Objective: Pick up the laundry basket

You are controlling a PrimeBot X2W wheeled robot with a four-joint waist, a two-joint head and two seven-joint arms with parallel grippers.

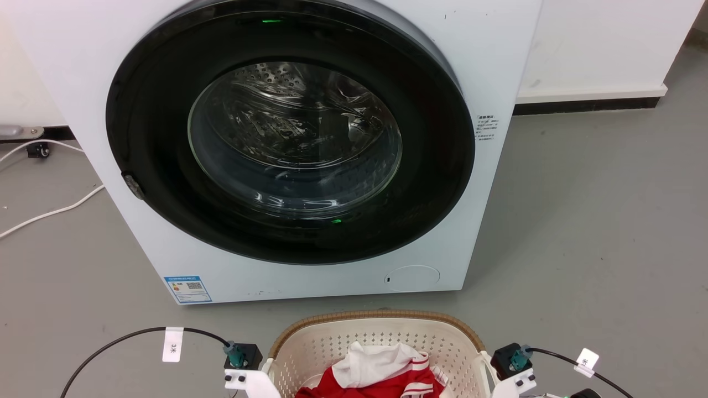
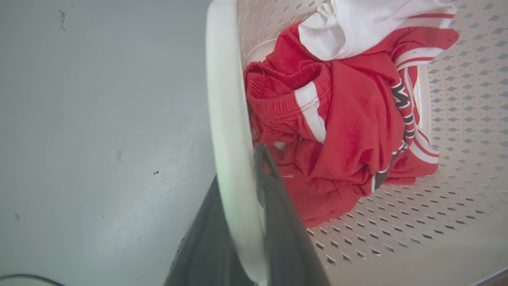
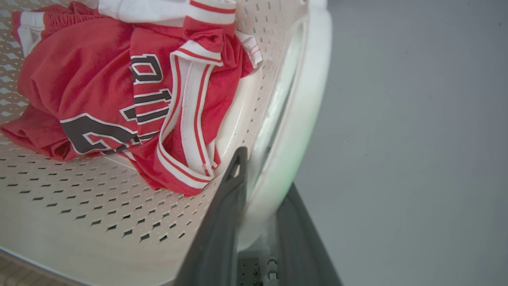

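Grey floor; wrist views show end effectors seemingly clamping basket handles.

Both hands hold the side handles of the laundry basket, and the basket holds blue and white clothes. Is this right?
Not quite. The clothes are red and white, not blue; the left wrist view shows it. The rest stands: the left hand and the right hand each close on a side handle of the laundry basket.
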